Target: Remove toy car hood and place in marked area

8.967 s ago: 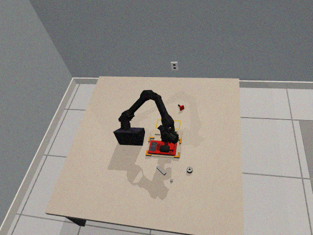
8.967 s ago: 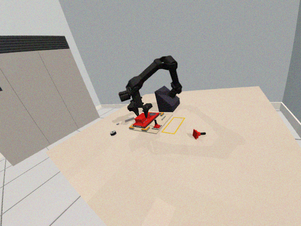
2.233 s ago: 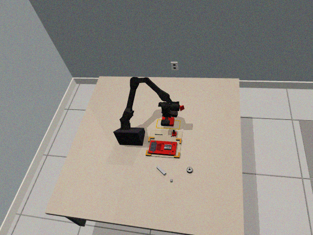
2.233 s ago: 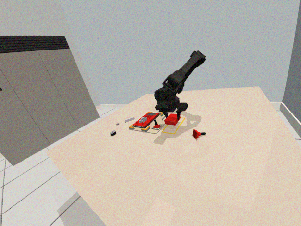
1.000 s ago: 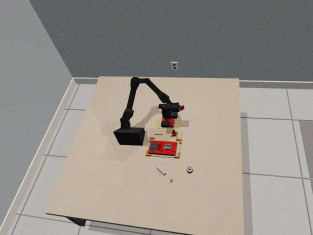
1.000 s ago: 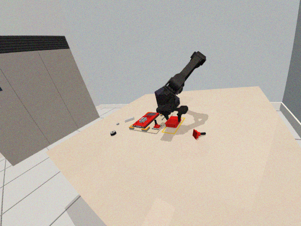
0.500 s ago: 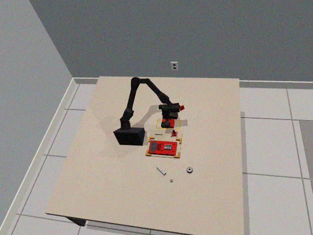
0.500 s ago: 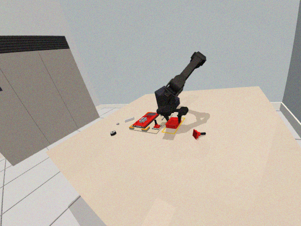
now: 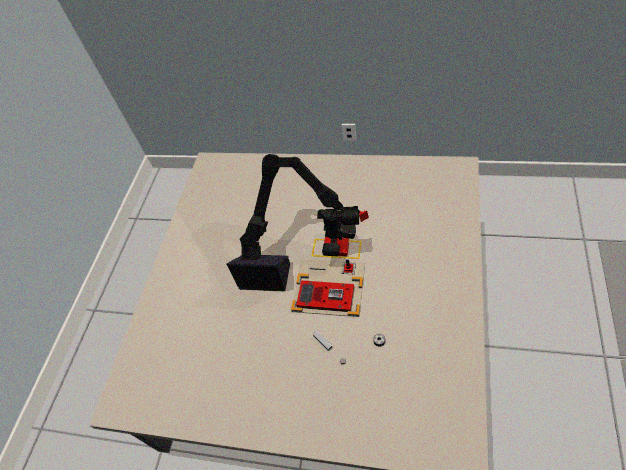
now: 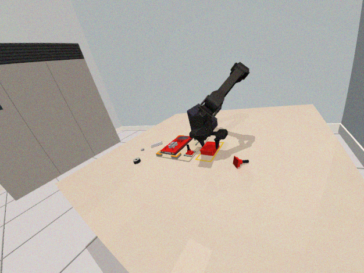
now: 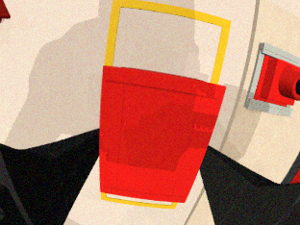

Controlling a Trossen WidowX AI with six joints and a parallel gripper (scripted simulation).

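Presently: one gripper (image 9: 339,239) (image 10: 210,146) (image 11: 152,142), black, two-fingered, wide-set and holding the hood (image 9: 342,247) (image 10: 209,148) (image 11: 159,130) by its opposite long sides.

Hood: red, blocky, roughly level; held over the marked area (image 9: 360,249) (image 10: 203,160) (image 11: 223,53), nearer the outlet-side edge of the worktop (image 9: 414,303) (image 10: 176,205) (image 11: 34,53) than the edge opposite. Its shadow suggests a slight gap beneath. Probable handling: light, stiff, shell-like; smooth sides may slip, and one finger dragging could turn it. Best hold: both long sides, near mid-length, with even pressure; release calls for seating it flat, parting the fingers evenly and rising straight.

Toy car (image 9: 326,305) (image 10: 168,149): red, hood off, beyond the marked area toward the edge opposite the outlet.

Wheel (image 9: 374,340) (image 10: 136,160): farther toward that same edge, well apart.
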